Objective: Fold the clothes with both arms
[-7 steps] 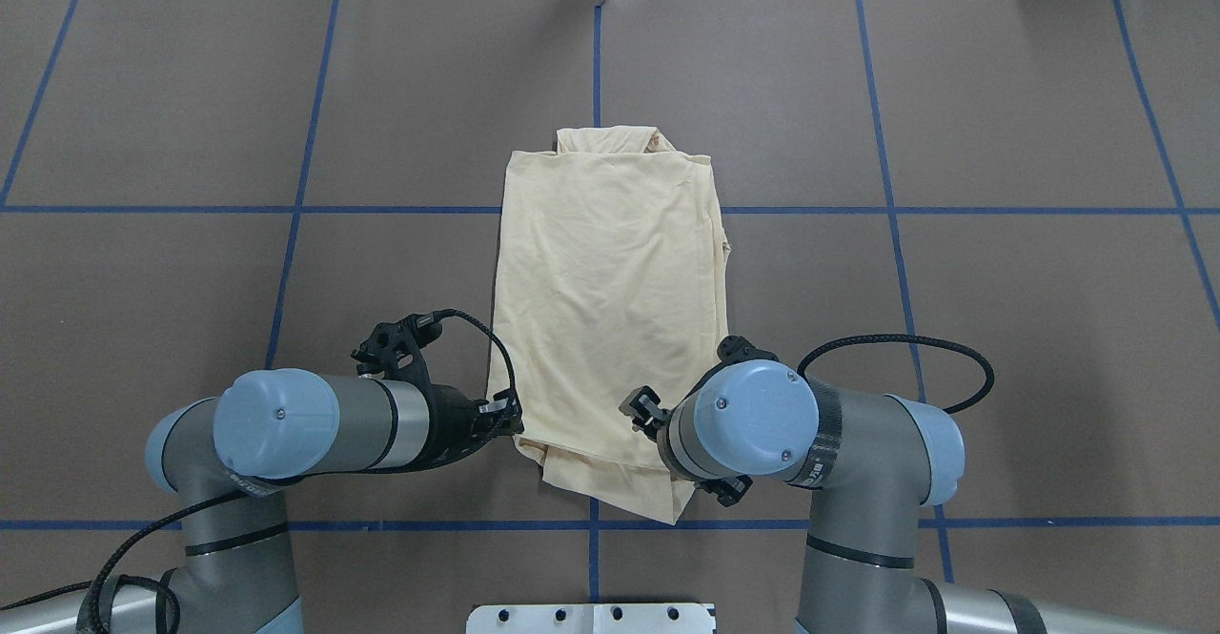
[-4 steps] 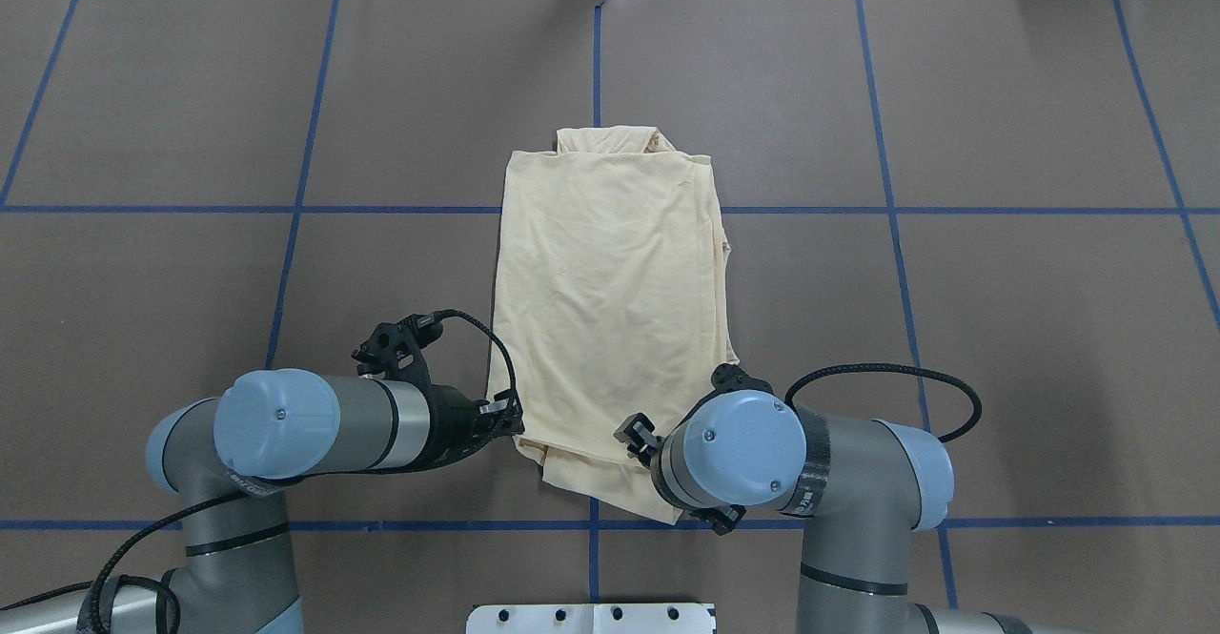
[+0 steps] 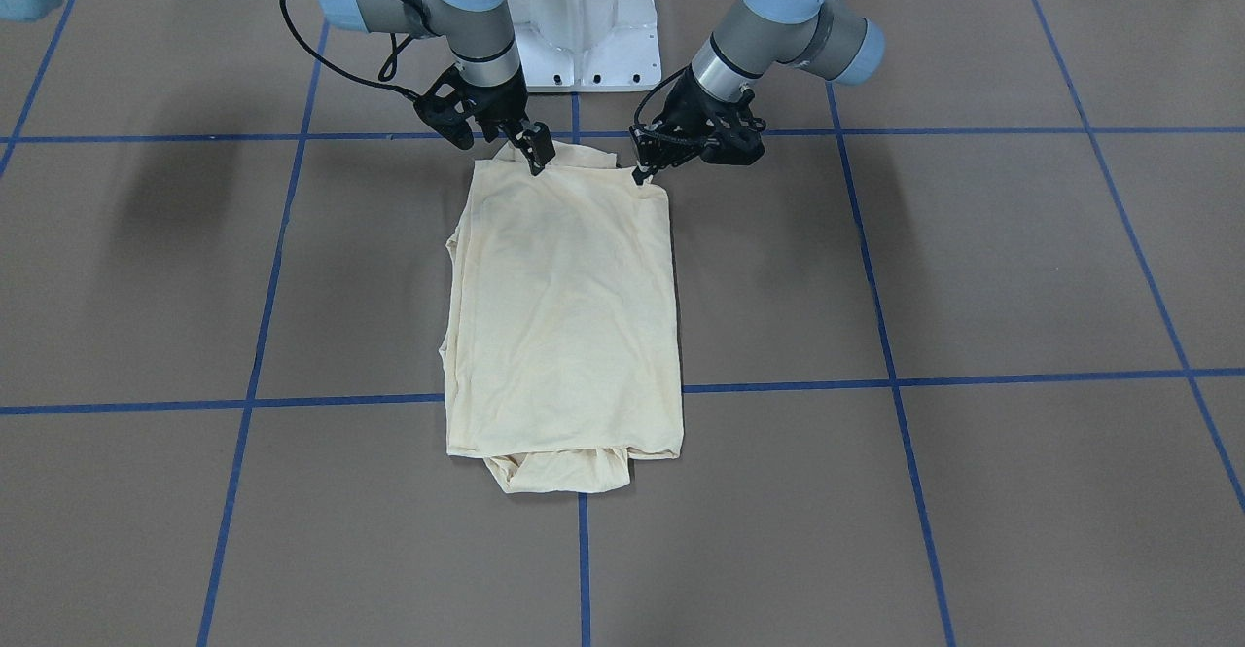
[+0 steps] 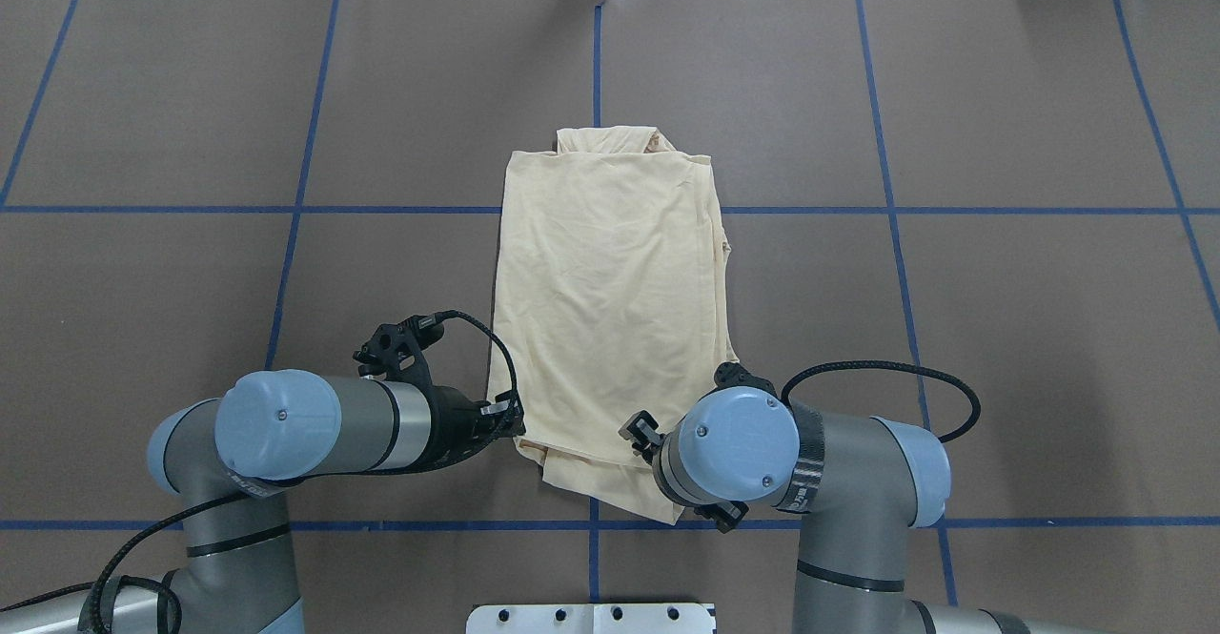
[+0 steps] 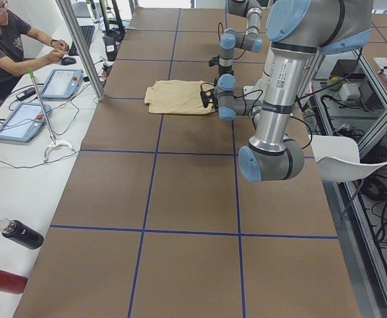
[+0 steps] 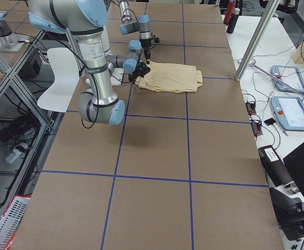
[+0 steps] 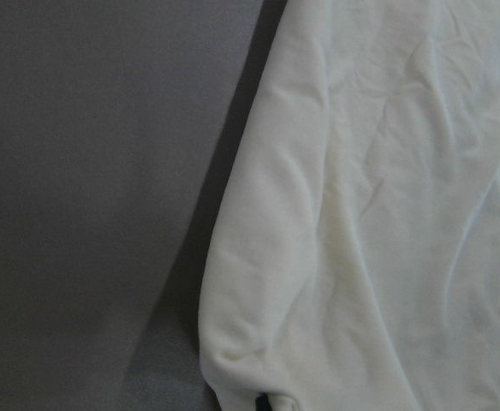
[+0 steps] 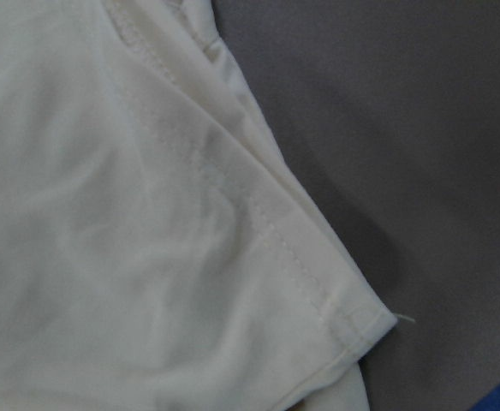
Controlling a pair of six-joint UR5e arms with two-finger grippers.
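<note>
The pale cream-yellow shirt (image 4: 610, 300) lies folded into a long plain-sided rectangle at the table's middle; it also shows in the front view (image 3: 564, 306). No print or tag shows. My left gripper (image 4: 510, 424) is at the shirt's near left corner, low on the table (image 3: 642, 168). Its wrist view shows a rounded fold of shirt (image 7: 361, 214) running down to a dark tip at the bottom middle, so it looks shut on the cloth. My right gripper (image 4: 640, 432) is over the near right corner (image 3: 537, 155). Its wrist view shows only the stitched hem corner (image 8: 353, 308), with no fingers, but the gripper is open.
The brown table cover (image 4: 1001, 329) carries blue tape grid lines. The white pedestal base (image 3: 584, 24) stands just in front of the shirt's near end. An operator (image 5: 8, 46) sits at a side desk with tablets; two bottles (image 5: 18, 235) lie near that table's end.
My right arm has drawn back toward the robot's base along the shirt's near right corner, then edged slightly forward. The left arm and the shirt have not moved.
</note>
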